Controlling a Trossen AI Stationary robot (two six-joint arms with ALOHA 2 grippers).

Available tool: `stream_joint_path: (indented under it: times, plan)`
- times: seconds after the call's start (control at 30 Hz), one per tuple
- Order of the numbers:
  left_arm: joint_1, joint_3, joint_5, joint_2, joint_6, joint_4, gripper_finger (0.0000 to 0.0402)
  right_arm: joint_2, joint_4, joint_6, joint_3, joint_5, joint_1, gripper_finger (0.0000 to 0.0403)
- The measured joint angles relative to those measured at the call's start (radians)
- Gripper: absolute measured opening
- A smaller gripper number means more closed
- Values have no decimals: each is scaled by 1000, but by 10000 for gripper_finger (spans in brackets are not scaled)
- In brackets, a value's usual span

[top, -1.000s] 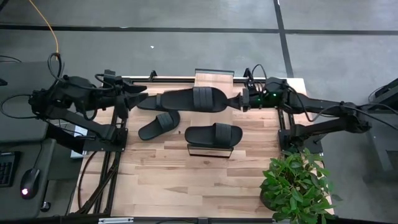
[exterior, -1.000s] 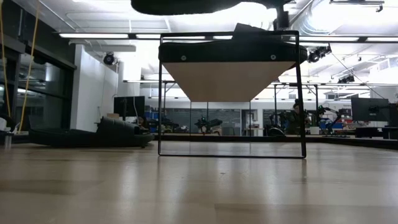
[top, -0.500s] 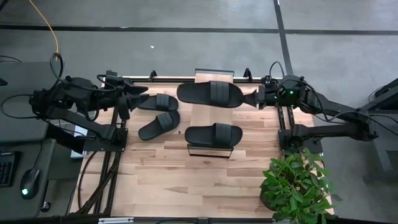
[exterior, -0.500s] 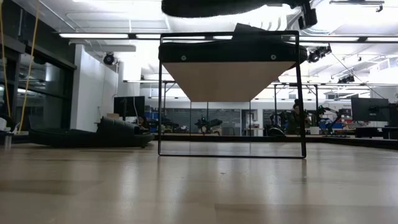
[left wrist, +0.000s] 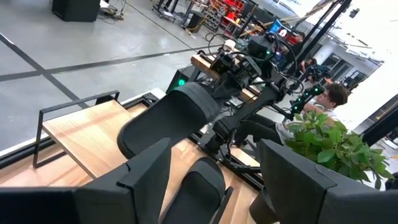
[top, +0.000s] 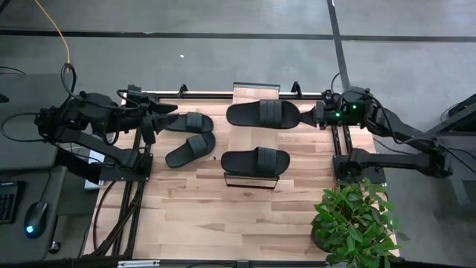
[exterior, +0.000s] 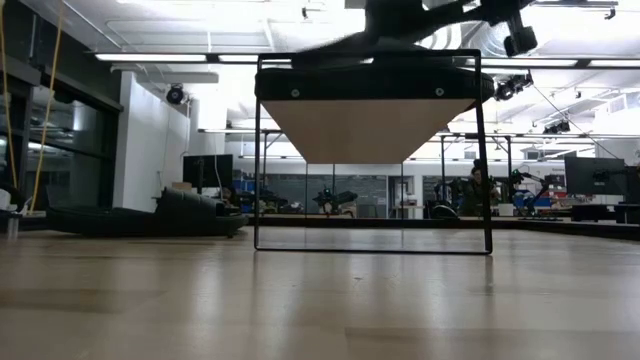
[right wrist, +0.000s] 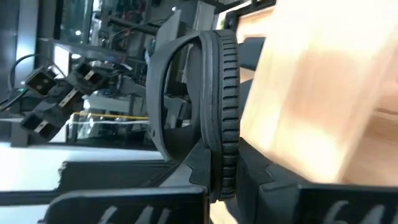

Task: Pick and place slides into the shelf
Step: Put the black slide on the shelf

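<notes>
While the right gripper (top: pixel 303 116) hangs to the right of the far end of the shelf (top: pixel 255 95), its jaws are clamped on the toe of one slide (top: pixel 262 114), which lies level in the air across the shelf's light plank, strap up, heel pointing toward the left arm's side. From the right wrist view that same slide (right wrist: pixel 211 118) shows edge-on, its ribbed sole pinched between the dark fingers (right wrist: pixel 261 186), with the plank (right wrist: pixel 311 81) just beside it. A second slide (top: pixel 255 161) already sits crosswise on the near end of the shelf, above the black frame end (top: pixel 251 181). Two more slides lie on the worktop (top: pixel 230 216) to the left of the shelf: one (top: pixel 190 122) level with the held slide, the other (top: pixel 190 150) angled just nearer, their ends close together; whether they touch, cannot tell. Left gripper (top: pixel 165 117) waits well left of the shelf, near the heel of the farther loose slide, jaws spread wide and holding nothing; its wrist view looks past both fingers (left wrist: pixel 149 174) toward the held slide (left wrist: pixel 171 118) and the right arm beyond. Low view: shelf frame (exterior: pixel 372 150) stands on the worktop, plank underside visible, dark shapes blurred just above its top edge. Potted plant (top: pixel 355 219) stands at the near right corner of the worktop, well apart from the shelf.
</notes>
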State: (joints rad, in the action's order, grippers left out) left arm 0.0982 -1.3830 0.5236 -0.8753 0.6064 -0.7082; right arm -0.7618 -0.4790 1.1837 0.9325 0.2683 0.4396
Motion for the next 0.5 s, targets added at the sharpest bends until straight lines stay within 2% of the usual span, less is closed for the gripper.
stream_joint_path:
  times: [0.27,0.5]
  plan:
    - [0,0,0,-18,0,-2,230,73,-37,-11,0,19,39,12]
    - [0,0,-19,-50,1,-3,230,126,-15,18,0,-14,37,12]
